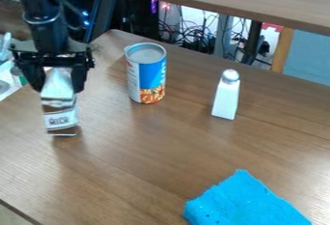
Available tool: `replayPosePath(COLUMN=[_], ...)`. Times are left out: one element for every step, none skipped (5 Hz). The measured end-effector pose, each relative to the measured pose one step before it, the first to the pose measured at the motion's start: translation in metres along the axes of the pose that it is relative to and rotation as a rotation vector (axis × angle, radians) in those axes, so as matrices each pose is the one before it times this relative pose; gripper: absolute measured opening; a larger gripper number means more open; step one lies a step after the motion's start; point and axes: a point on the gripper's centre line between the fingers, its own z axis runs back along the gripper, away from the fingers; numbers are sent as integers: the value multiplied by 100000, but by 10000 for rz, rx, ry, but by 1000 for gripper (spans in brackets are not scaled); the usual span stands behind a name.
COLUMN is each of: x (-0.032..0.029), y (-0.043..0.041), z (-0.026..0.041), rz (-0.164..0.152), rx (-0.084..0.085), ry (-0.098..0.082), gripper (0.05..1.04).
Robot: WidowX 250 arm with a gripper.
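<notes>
The black two-finger gripper point(61, 87) is closed partway on the top of a white-and-brown gable-top carton point(60, 119) at the left of the brown wooden table point(142, 156); a blue-labelled cylindrical can point(147, 77) and a white tapered shaker point(226, 98) stand to its right; a blue cloth point(241, 202) lies at lower right.

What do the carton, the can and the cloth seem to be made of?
The carton looks like smooth card or plastic, with flat panels and a slight shine.
The can seems to be metal, going by its shiny grey rim.
The cloth looks like matte fabric, soft and nubby with uneven edges.
</notes>
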Motion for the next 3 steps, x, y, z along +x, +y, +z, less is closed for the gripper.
replayPosePath(x=[1075,581,232], y=[-1318,-1134,-2800], z=[3985,5185,4608], rz=[-229,1,-318], rx=[-779,-866,-1142], ry=[386,-407,-16], gripper=[1007,1004,1001])
